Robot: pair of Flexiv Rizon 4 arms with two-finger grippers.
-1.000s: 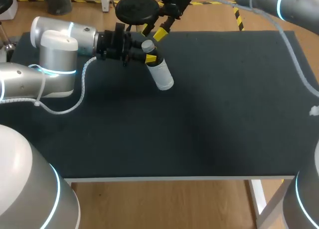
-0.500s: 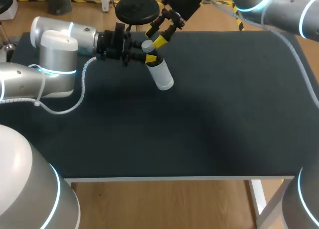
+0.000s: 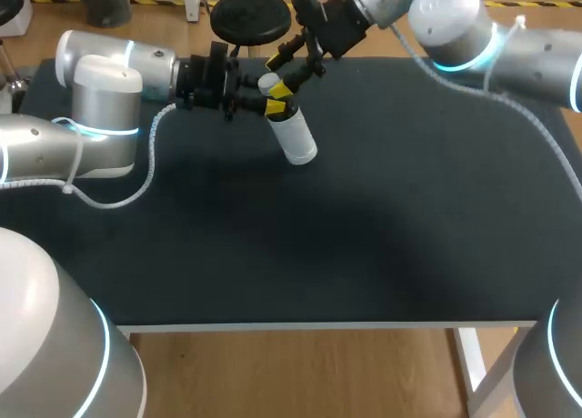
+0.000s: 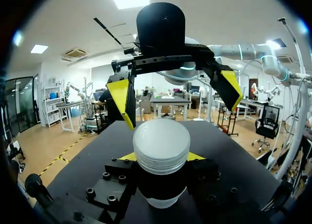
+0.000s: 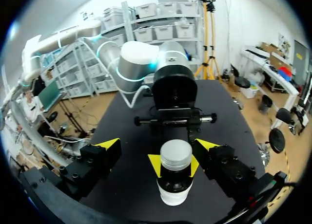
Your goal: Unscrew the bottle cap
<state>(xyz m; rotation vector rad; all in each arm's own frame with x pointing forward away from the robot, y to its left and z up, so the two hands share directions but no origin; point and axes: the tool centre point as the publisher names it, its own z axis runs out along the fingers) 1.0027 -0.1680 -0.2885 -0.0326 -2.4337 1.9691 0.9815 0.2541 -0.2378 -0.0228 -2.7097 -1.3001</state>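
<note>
Right tool (image 5: 158,146) closer, spread either side of cap (image 5: 176,156) | left tool (image 4: 162,157) clenching bottle (image 3: 295,138)

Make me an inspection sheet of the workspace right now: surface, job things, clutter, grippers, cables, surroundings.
Surface: dark table, flat and bare across the middle.
Job's things: bottle held tilted off the table, cap on it.
Clutter: none seen on the table.
Grippers: left gripper clamped on the bottle's neck; right gripper open, fingers either side of the cap, not touching.
Cables: white cable looped beside the left arm.
Surroundings: nothing seen reaching over the table.
</note>
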